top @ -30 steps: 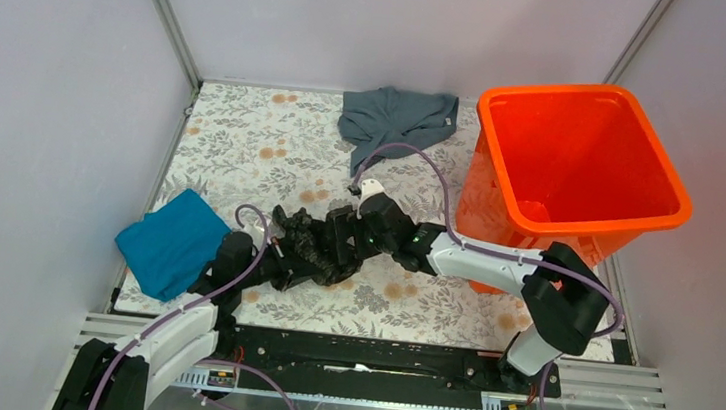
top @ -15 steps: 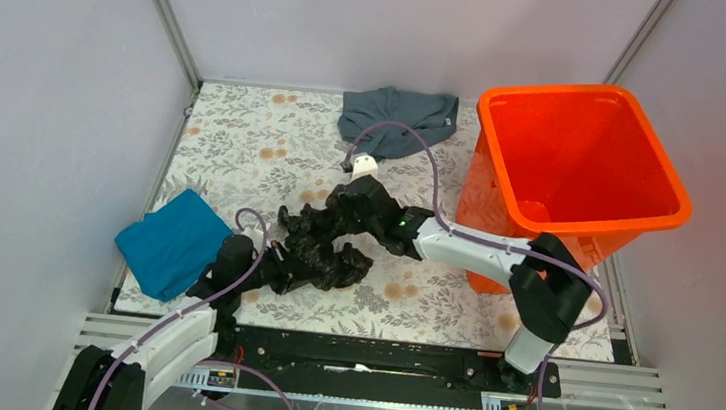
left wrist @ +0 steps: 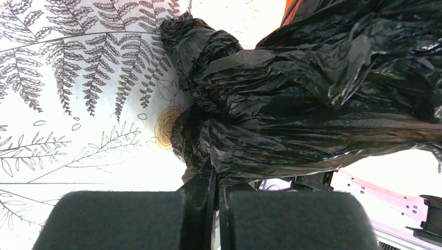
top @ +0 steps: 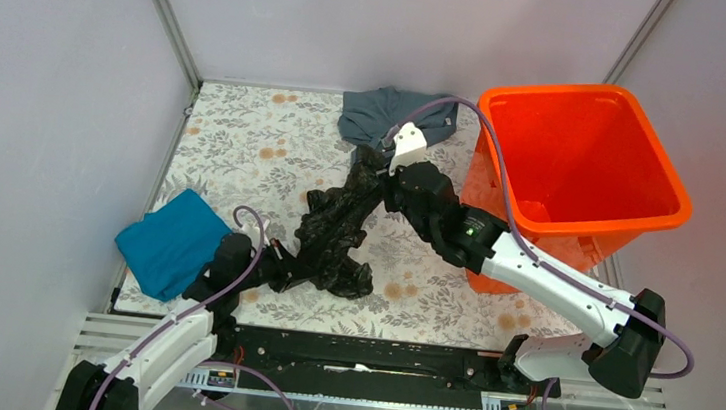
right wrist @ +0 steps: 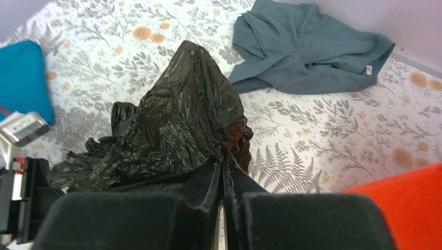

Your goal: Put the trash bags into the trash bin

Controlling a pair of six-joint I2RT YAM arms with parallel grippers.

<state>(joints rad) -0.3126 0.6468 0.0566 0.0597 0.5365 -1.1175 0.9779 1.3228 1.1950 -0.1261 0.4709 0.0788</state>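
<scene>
Trash bag (top: 334, 234) between teal cloth (top: 170, 243), grey cloth (top: 388, 115).

Left claw (left wrist: 212, 183), right claw (right wrist: 223, 169) (both clamped).

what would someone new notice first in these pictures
The bright orange bin at the far right of the table dominates. Next is the glossy black trash bag mid-table, stretched between the right tool near the grey-blue cloth and the left tool beside the teal cloth.
</scene>
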